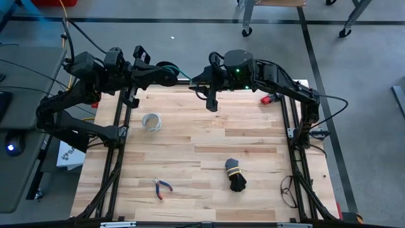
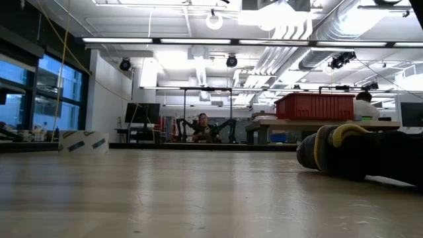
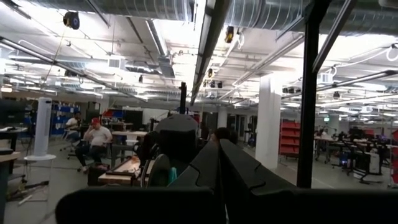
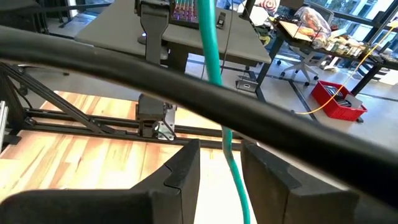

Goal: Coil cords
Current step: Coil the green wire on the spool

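Both arms are raised over the table's (image 1: 190, 136) far edge, near twelve o'clock in the overhead view. The left arm reaches from nine o'clock toward centre; its gripper (image 1: 166, 75) holds a dark round coil of cord (image 1: 168, 66), its fingers shut with the coil beside them. A thin green tail of cord (image 4: 214, 68) runs from there to the right gripper (image 1: 201, 78); in the right wrist view it passes between the parted fingers (image 4: 180, 169), and I cannot tell whether they touch it. The right arm bends in from three o'clock, wrist pointing left. On the table lie a pale ring (image 1: 151, 121), pliers (image 1: 161, 187), and a black bundle (image 1: 235, 175).
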### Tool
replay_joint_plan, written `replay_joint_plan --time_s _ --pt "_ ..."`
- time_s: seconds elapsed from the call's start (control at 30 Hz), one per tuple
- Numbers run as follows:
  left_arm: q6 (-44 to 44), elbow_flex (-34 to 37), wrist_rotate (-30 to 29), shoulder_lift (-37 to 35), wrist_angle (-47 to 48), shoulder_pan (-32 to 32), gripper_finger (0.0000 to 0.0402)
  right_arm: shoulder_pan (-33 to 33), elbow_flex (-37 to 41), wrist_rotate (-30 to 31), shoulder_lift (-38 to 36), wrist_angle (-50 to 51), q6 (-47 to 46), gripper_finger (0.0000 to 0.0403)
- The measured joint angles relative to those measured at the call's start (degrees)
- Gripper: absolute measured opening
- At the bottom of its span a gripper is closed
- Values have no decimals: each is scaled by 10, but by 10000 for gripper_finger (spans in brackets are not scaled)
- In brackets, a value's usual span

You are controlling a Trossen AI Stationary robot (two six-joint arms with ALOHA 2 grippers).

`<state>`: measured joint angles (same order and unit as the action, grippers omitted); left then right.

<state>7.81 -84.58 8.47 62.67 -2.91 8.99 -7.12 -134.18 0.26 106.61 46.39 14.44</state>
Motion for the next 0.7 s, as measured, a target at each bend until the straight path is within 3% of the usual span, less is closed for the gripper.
replay_joint_plan --time_s 0.5,0.6,0.7 --pt "-5 0 -1 0 0 0 1 0 0 2 0 -3 0 102" --pt "-5 0 -6 0 0 0 1 0 0 2 0 -3 0 83" --pt "-5 0 -16 0 0 0 1 0 0 8 0 -3 -3 35"
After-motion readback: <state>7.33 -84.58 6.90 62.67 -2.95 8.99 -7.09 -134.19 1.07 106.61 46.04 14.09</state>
